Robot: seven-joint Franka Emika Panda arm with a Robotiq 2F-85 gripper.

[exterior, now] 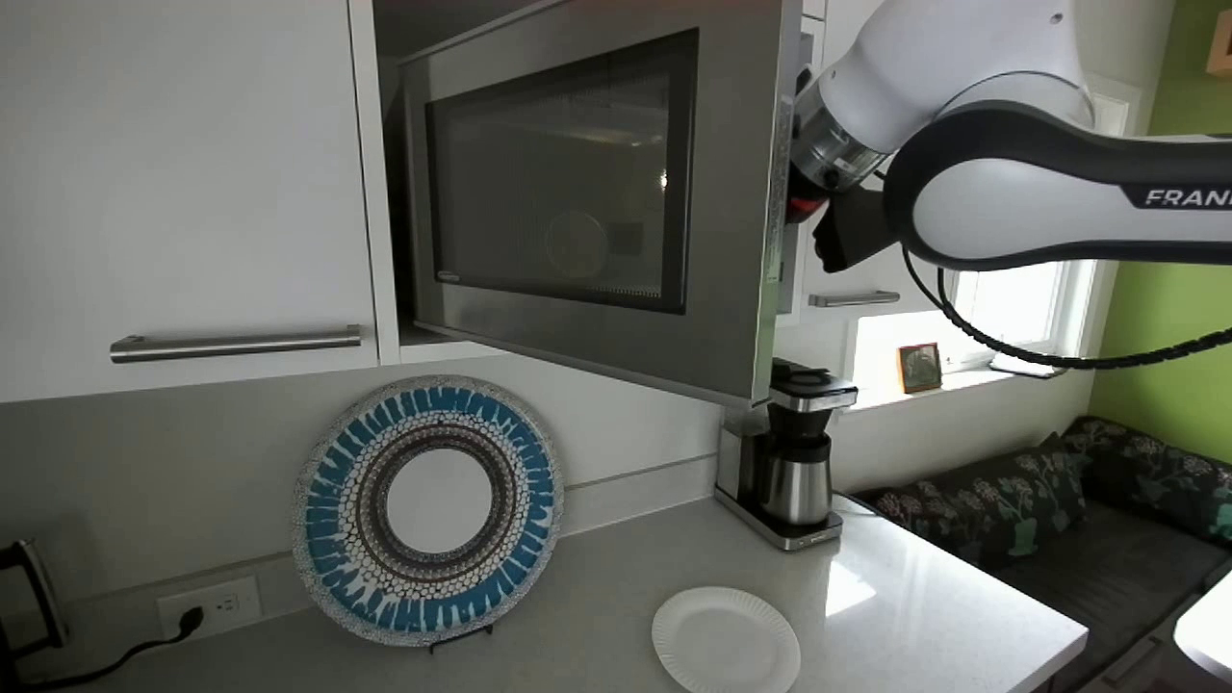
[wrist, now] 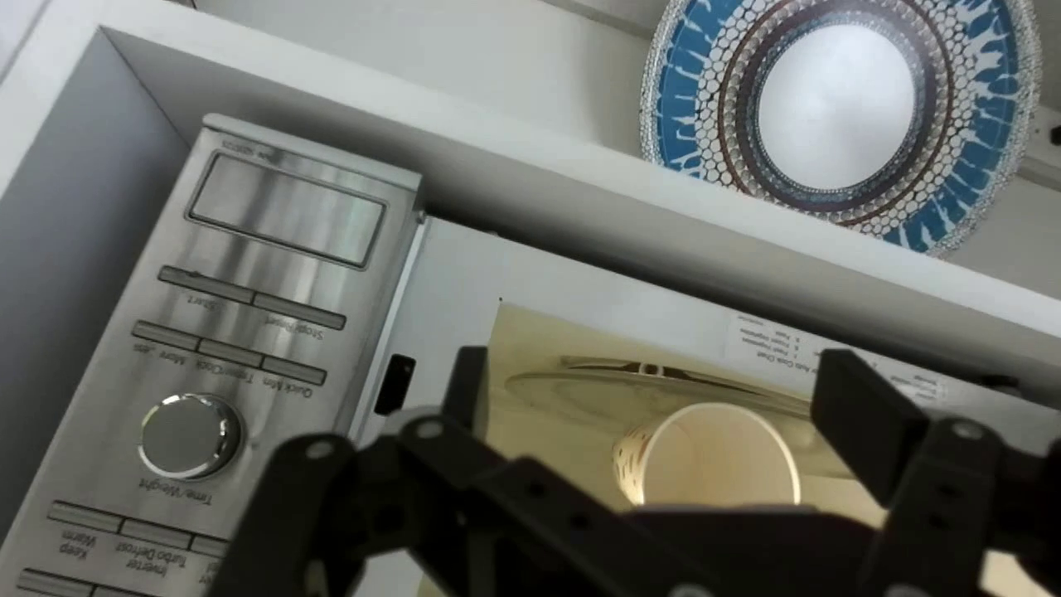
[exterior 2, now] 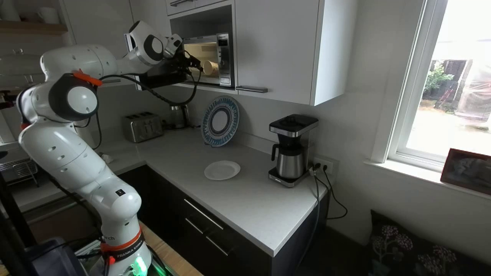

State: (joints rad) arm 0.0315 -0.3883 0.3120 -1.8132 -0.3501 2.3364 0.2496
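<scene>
A: Nearest the camera, in the wrist view, come the dark fingers point(wrist: 866, 423); how does the gripper point(wrist: 663, 385) stand?

B: Spread wide, gripping nothing; the cup point(wrist: 713, 456) appears in the gap between them, inside the microwave point(exterior 2: 224, 57), with its mouth toward the camera; how far beyond the fingertips it lies, I cannot tell.

A: And the step in hand?

B: I judge it the reach for the cup, not yet the grasp; the next move calls for going in straight, a finger to either side of the cup, with the knuckles kept clear of the microwave's edge.

A: What does each view give that another lacks?

B: The wrist view alone makes the control panel point(wrist: 207, 373) readable, though its print is upside down; in an exterior view the open door point(exterior: 577, 192) hides both cup and fingertips; in an exterior view the lit cavity point(exterior 2: 205, 51) shows, with the cup inside it and the gripper near; a white plate point(exterior 2: 222, 170) on the counter point(exterior 2: 245, 203) appears in both exterior views, but not from the wrist.
</scene>
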